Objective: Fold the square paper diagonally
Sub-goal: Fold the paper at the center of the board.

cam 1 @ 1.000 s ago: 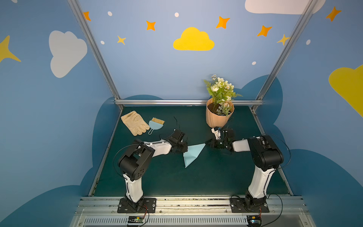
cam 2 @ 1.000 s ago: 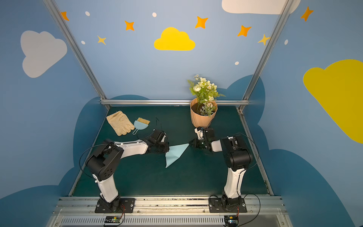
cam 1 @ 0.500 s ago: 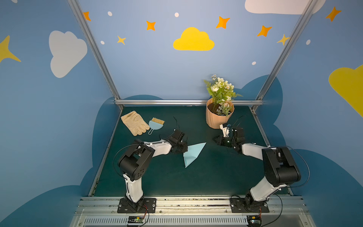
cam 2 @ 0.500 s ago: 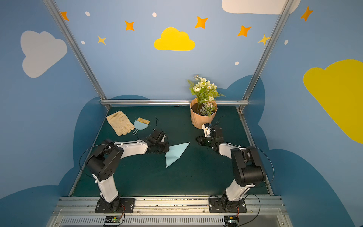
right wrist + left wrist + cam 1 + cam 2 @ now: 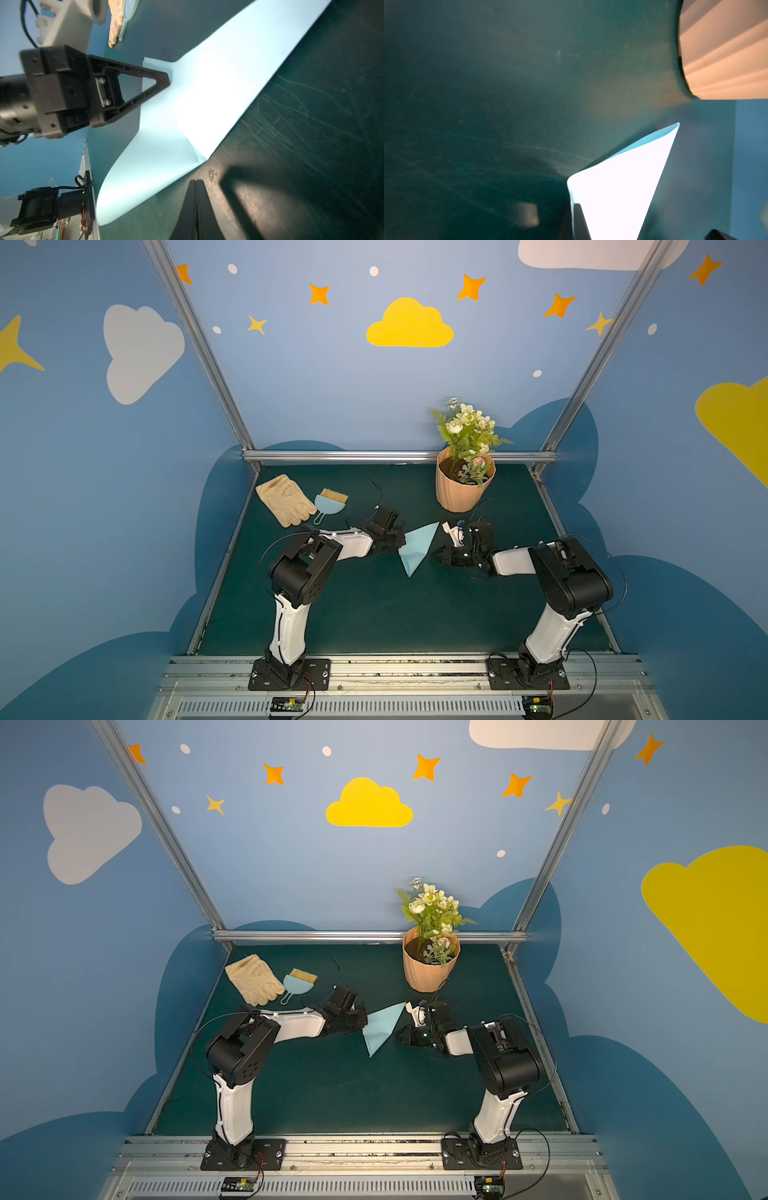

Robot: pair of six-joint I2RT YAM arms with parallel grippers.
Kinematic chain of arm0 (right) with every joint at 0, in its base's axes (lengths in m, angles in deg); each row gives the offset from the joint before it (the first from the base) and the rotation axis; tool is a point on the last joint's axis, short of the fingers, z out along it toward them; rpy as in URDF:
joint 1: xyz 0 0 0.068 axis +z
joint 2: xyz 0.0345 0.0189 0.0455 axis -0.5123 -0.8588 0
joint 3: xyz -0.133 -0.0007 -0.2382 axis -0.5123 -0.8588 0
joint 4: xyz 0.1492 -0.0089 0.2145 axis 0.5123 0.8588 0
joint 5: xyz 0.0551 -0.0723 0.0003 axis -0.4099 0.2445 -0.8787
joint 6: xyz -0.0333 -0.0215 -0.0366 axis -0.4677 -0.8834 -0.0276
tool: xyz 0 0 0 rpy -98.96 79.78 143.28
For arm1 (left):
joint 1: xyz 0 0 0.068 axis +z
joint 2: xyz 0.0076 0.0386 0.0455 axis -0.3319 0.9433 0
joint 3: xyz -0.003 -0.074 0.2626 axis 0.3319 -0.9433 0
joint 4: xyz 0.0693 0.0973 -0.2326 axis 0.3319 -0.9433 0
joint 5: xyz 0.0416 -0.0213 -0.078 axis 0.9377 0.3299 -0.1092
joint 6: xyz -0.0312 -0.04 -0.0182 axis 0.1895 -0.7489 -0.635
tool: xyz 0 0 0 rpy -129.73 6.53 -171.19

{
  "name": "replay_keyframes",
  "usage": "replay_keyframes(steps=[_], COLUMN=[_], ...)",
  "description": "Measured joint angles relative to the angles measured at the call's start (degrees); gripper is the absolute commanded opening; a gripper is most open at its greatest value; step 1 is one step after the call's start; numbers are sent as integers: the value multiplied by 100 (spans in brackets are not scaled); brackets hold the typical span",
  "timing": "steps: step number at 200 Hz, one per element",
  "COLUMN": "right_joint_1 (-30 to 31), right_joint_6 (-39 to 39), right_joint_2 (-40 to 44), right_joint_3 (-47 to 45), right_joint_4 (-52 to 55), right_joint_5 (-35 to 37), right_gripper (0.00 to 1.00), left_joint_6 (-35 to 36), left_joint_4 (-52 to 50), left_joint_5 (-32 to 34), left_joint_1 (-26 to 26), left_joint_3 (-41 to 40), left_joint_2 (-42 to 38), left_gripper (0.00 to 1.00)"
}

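Left gripper [image 5: 400, 540] pinches the square paper [image 5: 417, 546] at its left corner; right gripper [image 5: 435, 558], jaws shut and empty, could shove the puffy fold crooked

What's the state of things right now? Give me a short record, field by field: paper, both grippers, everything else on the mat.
paper: the square paper, light blue, already triangular in outline, lying between the two grippers
left gripper: shut, tips over one corner of the paper, apparently pinching it; that side looks lifted
right gripper: shut, empty, tips low beside the paper's long edge; contact unclear
other items: flower pot, glove, dustpan, all further back on the green mat, apart from the paper
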Motion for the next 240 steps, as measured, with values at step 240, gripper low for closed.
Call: replay_keyframes(steps=[240], right_joint_1=[197], right_joint_6=[-120], right_joint_2=[-859], right_joint_3=[551], right_joint_4=[-490], right_joint_5=[-409], right_gripper=[0], left_joint_6=[-310], left_joint_4=[286], left_joint_5=[195], left_joint_1=[-90], left_joint_3=[-15], left_joint_2=[94], left_gripper=[3])
